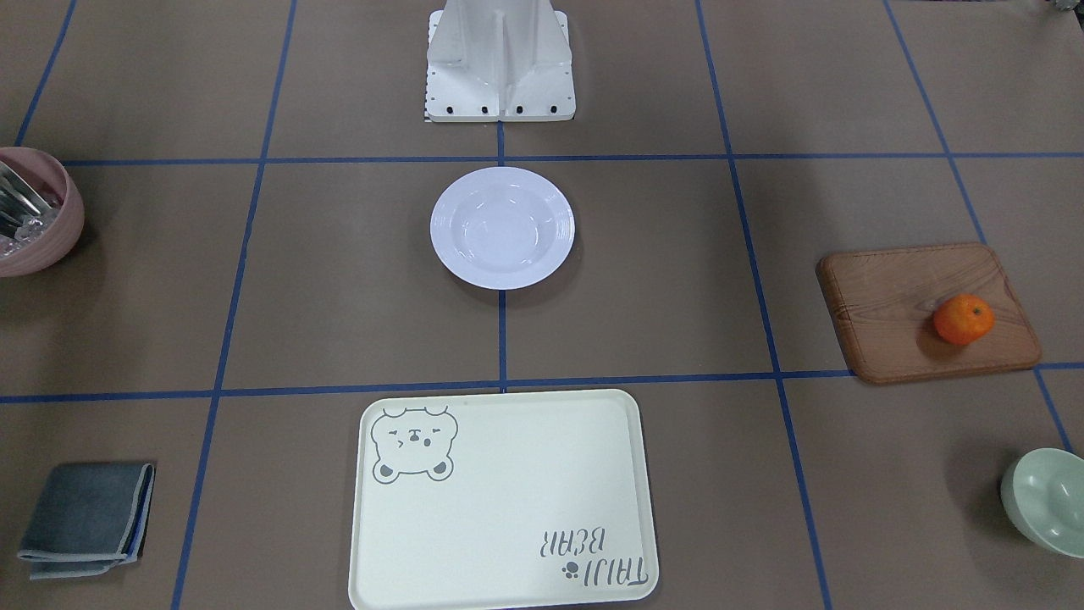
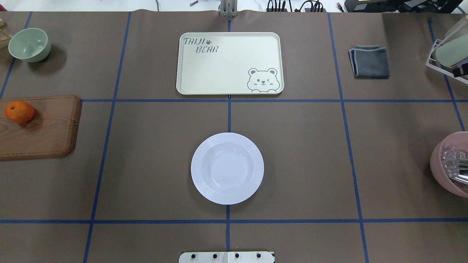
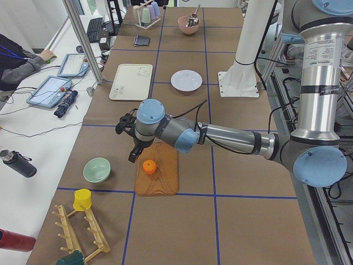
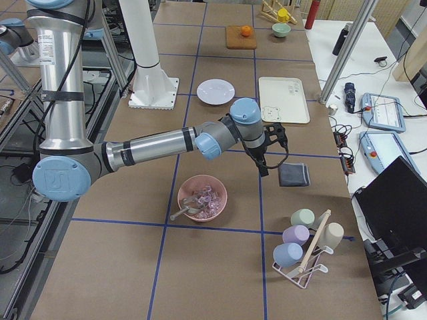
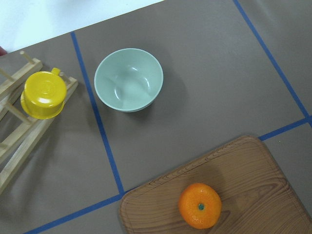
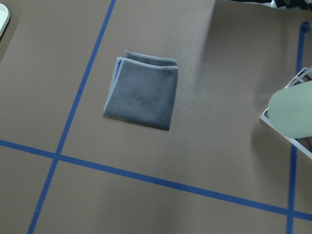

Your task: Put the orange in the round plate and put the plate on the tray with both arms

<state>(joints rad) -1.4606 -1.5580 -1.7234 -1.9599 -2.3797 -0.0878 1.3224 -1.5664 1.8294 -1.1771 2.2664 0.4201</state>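
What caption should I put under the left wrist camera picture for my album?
An orange sits on a wooden board, with a green bowl and a yellow cup nearby.

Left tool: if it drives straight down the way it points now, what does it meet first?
Probably the orange, or the wooden board under it; the left tool hangs above them, but depth is unclear.

Orange (image 1: pixel 963 318): bright orange; round plate (image 1: pixel 502 227): glossy white; tray (image 1: pixel 508 474): cream, grey bear drawing; board (image 1: pixel 898 313): brown woodgrain.
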